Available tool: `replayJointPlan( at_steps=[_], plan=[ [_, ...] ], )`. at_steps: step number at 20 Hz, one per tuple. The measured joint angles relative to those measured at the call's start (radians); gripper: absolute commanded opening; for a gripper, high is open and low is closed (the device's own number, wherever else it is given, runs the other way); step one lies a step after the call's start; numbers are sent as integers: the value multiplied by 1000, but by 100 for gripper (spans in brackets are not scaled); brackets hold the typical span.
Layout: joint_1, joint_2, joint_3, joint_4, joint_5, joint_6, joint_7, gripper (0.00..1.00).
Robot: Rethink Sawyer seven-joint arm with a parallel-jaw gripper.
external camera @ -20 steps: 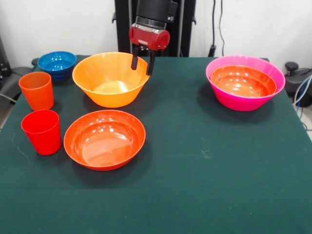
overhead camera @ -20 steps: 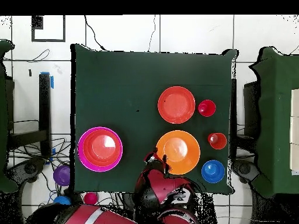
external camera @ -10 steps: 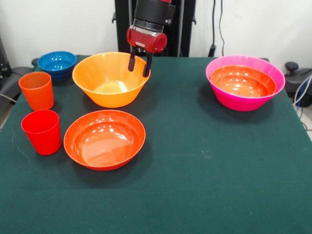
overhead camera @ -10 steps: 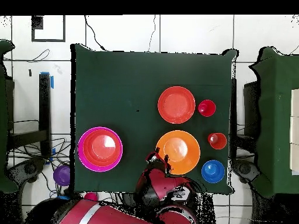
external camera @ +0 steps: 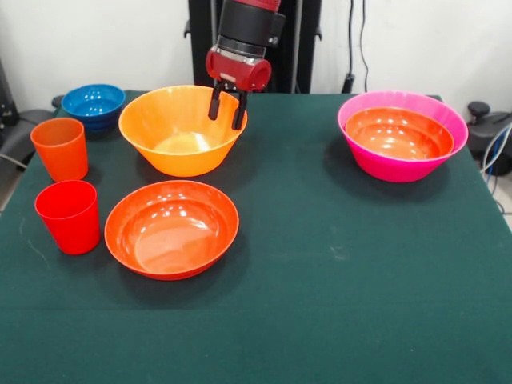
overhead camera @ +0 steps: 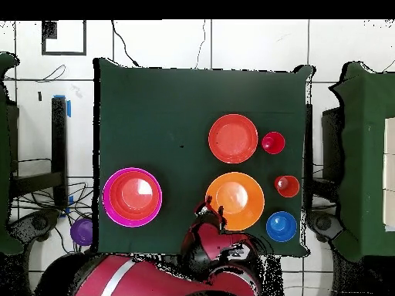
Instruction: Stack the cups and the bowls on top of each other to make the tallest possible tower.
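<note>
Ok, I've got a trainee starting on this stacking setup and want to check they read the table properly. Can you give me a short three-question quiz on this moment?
1. True or false: the pink bowl already has a red-orange bowl nested inside it.
2. How many cups stand on the table? A) one B) two C) three
3. Fill in: the gripper hangs over the rim of the ______ bowl.

Key
1. True.
2. B: the orange cup and the red cup.
3. Yellow-orange; the fingers are wide open near its rim, holding nothing.
</note>
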Motion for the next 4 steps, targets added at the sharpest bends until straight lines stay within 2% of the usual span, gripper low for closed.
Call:
replayJointPlan(
  at_steps=[4],
  plan=[
    [3, -16, 0, 1, 0, 0, 0, 100]
  ],
)
